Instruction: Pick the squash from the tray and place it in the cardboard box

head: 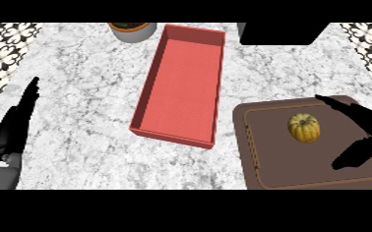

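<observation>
Marbled grey-white stone surface [80, 103], carrying every item listed, entered left to right.

Item 1, far left edge: left hand [20, 115], black, fingers straight and released, pointing toward the top of the frame. It holds nothing and reads as resting.

Item 2, upper left of centre: grey pot [132, 31] with dark contents, cut by the upper limit of the scene, just beside the box's far corner.

Item 3, centre: cardboard box [181, 86], red-pink, long and narrow, open-topped, running from upper centre down toward lower centre at a slight slant. Its interior shows nothing inside.

Item 4, upper right: dark block [280, 33], only partly in view, well apart from the tray.

Item 5, lower right: brown tray [272, 162] with a raised rim, its left edge near the box's right wall with a strip of bare surface between.

Item 6: squash [304, 128], yellow-orange and ribbed, lying on the tray in its upper middle part.

Item 7, right edge: right hand [355, 128], black, fingers [335, 104] extended and released, thumb spread lower down, squash just beside it in the gap. Contact cannot be confirmed.

Status: nothing completed. Squash not yet grasped; grasp, lift, carry and placement all remain.

Clearance: carry path runs leftward over the tray rim and the box's right wall, so both edges likely need lift to clear. Box opening is narrow across and long lengthwise, giving more latitude along its length. Pot and dark block lie off this path.
</observation>
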`<state>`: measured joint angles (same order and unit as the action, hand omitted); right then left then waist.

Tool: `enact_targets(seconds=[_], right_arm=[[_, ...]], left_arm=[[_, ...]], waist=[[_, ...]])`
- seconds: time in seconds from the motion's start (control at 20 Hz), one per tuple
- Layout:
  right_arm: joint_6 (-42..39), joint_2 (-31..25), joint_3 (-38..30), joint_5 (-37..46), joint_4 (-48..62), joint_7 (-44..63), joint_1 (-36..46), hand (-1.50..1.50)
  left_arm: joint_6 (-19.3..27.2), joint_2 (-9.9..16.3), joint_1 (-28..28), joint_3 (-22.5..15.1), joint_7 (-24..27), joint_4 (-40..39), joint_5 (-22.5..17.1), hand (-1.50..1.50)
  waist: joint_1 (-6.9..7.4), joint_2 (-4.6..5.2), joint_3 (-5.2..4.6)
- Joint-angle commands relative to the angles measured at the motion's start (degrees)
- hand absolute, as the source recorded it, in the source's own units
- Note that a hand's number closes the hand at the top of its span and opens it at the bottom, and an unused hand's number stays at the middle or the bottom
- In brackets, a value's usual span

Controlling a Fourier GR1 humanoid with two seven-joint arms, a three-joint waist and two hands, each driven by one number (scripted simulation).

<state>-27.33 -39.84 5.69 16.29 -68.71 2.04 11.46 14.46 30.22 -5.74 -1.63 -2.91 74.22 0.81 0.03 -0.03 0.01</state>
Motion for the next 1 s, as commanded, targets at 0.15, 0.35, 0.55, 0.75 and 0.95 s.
enact_targets(seconds=[0.15,0.35,0.55,0.75,0.95], right_arm=[[-3.59,3.32,-3.7,-0.24,-4.17,0.28,0.89,-1.5],[-4.34,4.54,-4.0,2.36,-10.02,1.34,-4.01,-1.5],[-8.35,4.89,-3.87,3.9,-10.48,5.27,-2.99,-1.5],[-6.6,8.81,-1.11,8.52,-5.78,10.5,0.17,-1.5],[-6.3,11.49,-2.05,10.79,-7.9,10.33,-2.12,-1.5]], left_arm=[[-3.35,-0.91,-0.96,3.73,2.09,-2.84,1.88,0.0],[-0.66,-3.75,1.77,2.19,-4.0,5.58,6.03,0.0],[-3.1,-4.75,-2.27,4.92,1.39,-3.1,5.87,0.0],[-3.54,-5.15,-0.43,4.83,-1.75,1.27,6.06,0.0],[-5.6,-6.76,0.76,7.04,2.49,-0.67,6.29,0.0]], waist=[[-0.08,0.02,-0.02],[-0.08,-0.06,0.0],[-0.24,0.02,-0.03],[0.16,0.07,-0.01],[-0.01,0.02,-0.02]])
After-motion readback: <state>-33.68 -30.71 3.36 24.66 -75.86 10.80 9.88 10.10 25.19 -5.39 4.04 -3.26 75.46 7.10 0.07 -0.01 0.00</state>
